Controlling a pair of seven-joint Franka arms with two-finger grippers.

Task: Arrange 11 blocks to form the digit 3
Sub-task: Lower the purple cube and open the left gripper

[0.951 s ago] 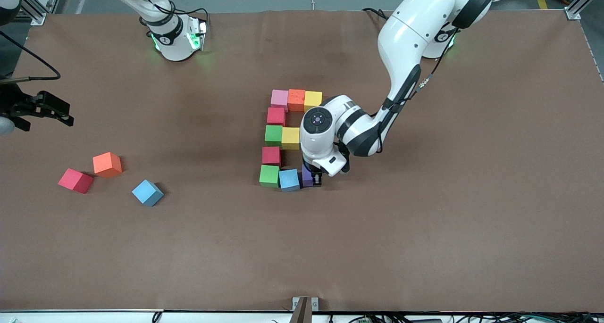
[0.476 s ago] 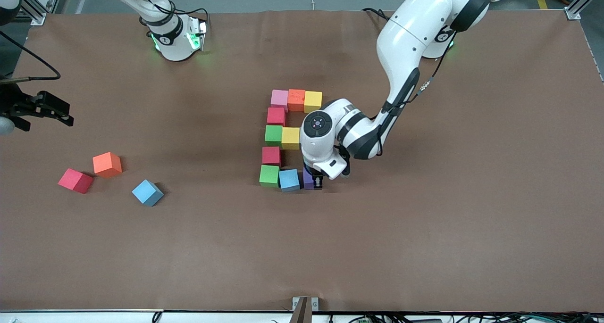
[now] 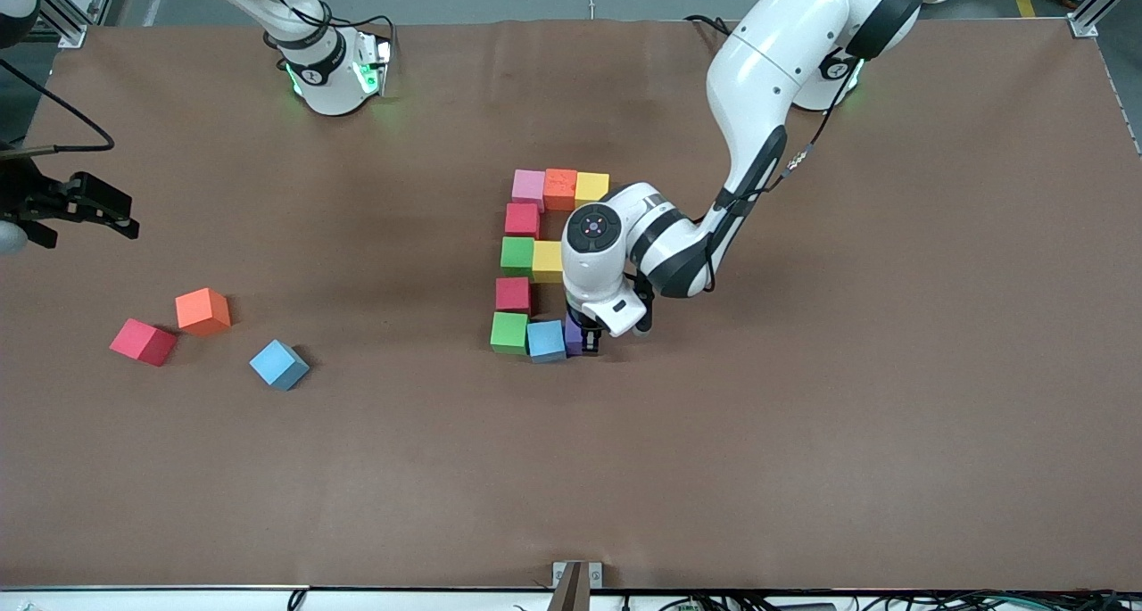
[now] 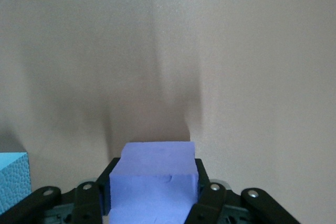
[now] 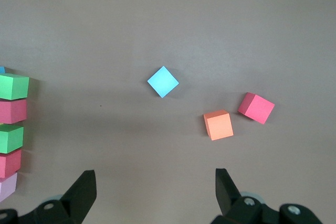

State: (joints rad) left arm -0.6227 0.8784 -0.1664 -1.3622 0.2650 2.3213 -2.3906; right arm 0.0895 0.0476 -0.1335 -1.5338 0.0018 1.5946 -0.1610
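Front view shows my left hand (image 3: pixel 584 343) clamped on the purple block (image 3: pixel 575 335), set on the counter (image 3: pixel 803 415) beside the blue block (image 3: pixel 546 340) in the nearest row; next I judge release, while the right hand (image 5: pixel 152 192) waits, fingers apart.

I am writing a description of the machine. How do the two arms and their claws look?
Both arms are glossy white with black joint bands. The left arm carries a thin black cable, and a round dark cap marks its wrist. Green lights glow at the right arm's base. The left claw and right claw have black fingers with small screws.
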